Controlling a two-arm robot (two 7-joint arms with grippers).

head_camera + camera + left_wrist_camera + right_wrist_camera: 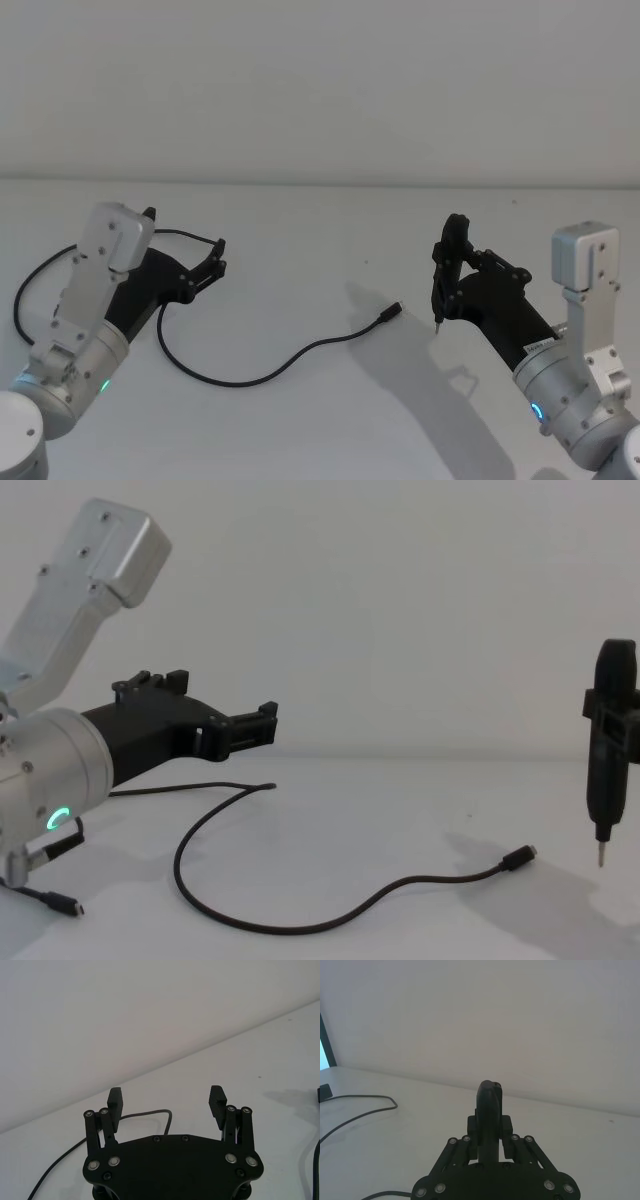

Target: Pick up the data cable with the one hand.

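Holds the left gripper (219, 254), jaws spread wide, above a bend of the data cable (260, 378), slack on the tabletop (300, 225) with its plug (397, 309) near the right gripper (452, 268), clamped around an upright pointed black tool (603, 800).

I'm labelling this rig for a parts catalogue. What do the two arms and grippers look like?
Both arms are thick silver cylinders, each carrying a grey boxy module. The left arm has a green ring, the right arm a blue ring. The left gripper and right gripper are black, angular, two-fingered linkages with silver screw heads.
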